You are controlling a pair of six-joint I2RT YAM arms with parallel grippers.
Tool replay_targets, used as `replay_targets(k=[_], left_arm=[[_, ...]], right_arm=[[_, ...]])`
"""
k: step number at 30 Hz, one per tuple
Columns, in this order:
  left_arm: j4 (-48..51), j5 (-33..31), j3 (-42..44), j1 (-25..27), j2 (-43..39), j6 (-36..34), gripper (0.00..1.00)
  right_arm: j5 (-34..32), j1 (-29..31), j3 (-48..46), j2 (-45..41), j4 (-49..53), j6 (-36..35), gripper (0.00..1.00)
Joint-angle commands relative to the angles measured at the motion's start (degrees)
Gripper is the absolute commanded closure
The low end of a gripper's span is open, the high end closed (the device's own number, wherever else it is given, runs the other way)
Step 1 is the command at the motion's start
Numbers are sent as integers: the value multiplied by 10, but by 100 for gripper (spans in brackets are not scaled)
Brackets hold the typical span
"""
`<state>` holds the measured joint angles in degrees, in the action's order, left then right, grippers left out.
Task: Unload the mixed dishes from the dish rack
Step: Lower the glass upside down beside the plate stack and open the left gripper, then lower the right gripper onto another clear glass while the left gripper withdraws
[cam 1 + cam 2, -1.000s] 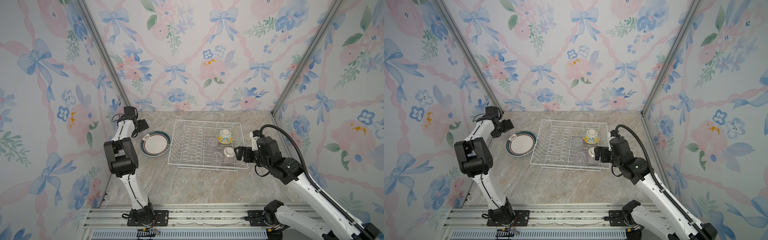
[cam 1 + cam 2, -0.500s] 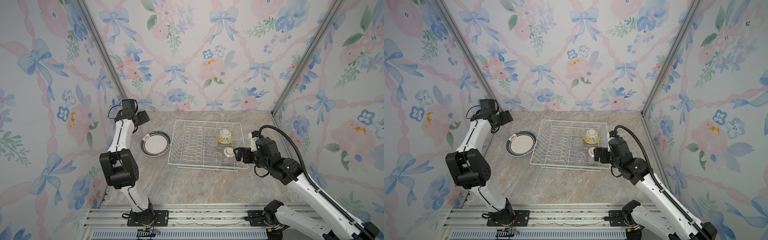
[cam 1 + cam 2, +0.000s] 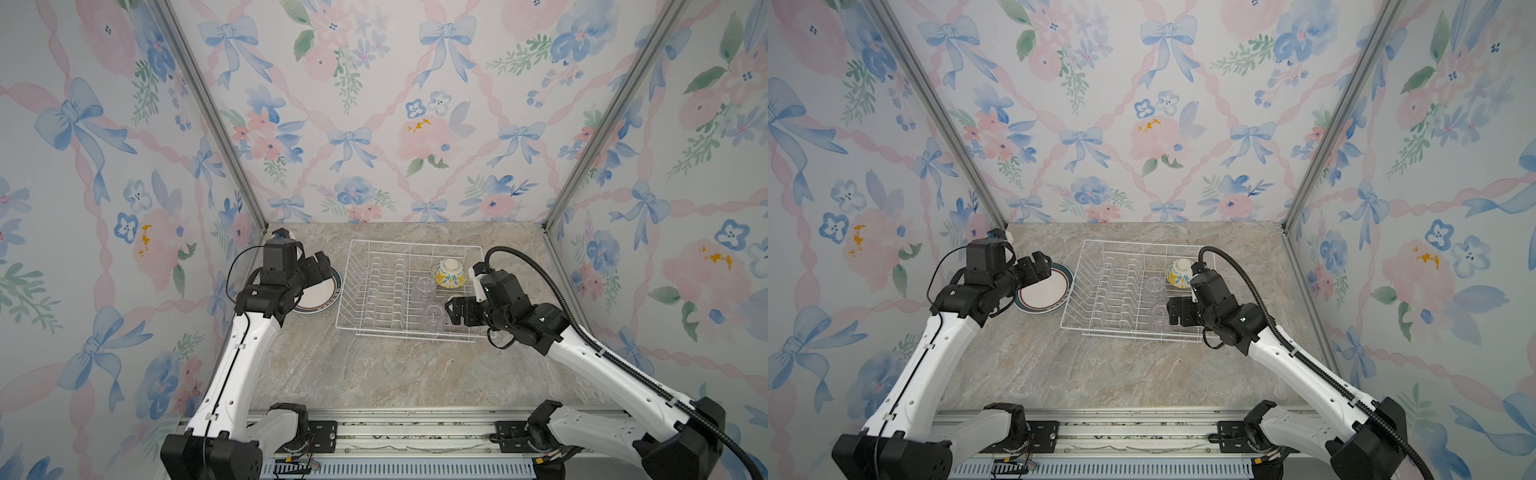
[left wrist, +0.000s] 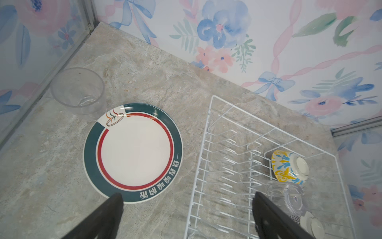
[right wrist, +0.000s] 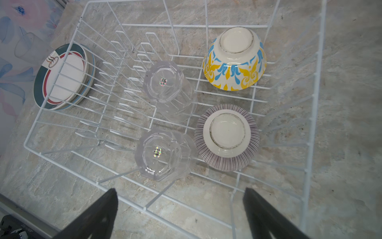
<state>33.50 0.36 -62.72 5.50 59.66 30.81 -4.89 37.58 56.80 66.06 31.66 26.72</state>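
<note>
Sitting base-up, yellow-blue bowl (image 5: 233,62) occupies dish rack (image 3: 384,286).

A white wire rack (image 5: 186,25) is set on the table (image 3: 374,374). In its right part, four pieces are stood upside down. A yellow-blue bowl (image 5: 233,62) is placed at the far side and a purple-striped bowl (image 5: 227,136) nearer, both with cream bases. A clear faceted cup is set just left of each: the far cup (image 5: 165,82) and the near cup (image 5: 159,153). Just left of the rack, plates (image 4: 136,153) are stacked flat on the table. The top one is white with a teal rim, a red ring, a small logo and lettering. A third cup (image 4: 78,91), clear and smooth-walled, is stood upright near the far left corner, just beside the stack.
</note>
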Motion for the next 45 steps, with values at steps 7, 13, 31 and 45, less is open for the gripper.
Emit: replay_targets(k=[7,13,31,45], left_arm=[[0,65,99,18,-141,55,2],[-1,64,107,17,-161,20,2],[-91,45,198,16,-149,-43,2],[-116,102,233,-58,-142,-37,2]], right_arm=[[-25,-7,113,130,14,-38,3],[4,-36,193,217,48,-53,3],[-19,-38,319,378,98,-20,3],[8,-25,352,415,103,-18,3]])
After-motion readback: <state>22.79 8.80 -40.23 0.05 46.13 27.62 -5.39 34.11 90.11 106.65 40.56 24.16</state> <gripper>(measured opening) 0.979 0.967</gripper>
